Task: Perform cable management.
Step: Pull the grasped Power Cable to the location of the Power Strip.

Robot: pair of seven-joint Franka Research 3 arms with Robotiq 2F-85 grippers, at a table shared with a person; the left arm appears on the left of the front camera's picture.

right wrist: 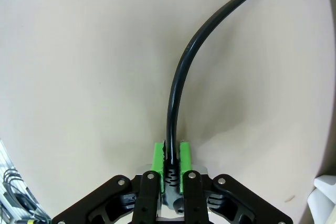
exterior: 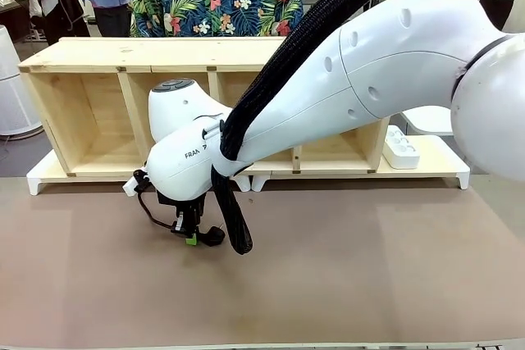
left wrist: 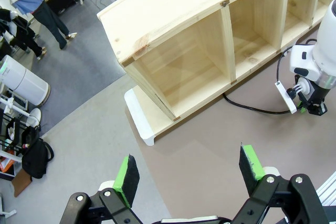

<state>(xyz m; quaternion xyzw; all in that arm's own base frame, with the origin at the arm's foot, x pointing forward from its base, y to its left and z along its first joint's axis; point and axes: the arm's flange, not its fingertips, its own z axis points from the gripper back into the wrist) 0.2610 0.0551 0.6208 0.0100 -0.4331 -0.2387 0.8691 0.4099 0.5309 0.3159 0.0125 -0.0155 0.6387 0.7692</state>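
Brown table (exterior: 369, 276), far edge by the shelf (exterior: 98, 55): our right gripper (right wrist: 170, 157) clamps the cable (right wrist: 176, 93) near its plug (exterior: 215, 237), left gripper (left wrist: 188, 170) wide and empty; next, we reckon, a careful drag.

Now left gripper (left wrist: 189, 174) hangs above brown table (left wrist: 220, 145), green pads (left wrist: 126, 179) wide apart, nothing between. Beyond, wooden shelf unit (left wrist: 199, 3) on white base (left wrist: 139, 121), open compartments facing table. Black cable (left wrist: 252, 107) runs across surface from shelf front to right gripper (left wrist: 311, 109), low at right edge.
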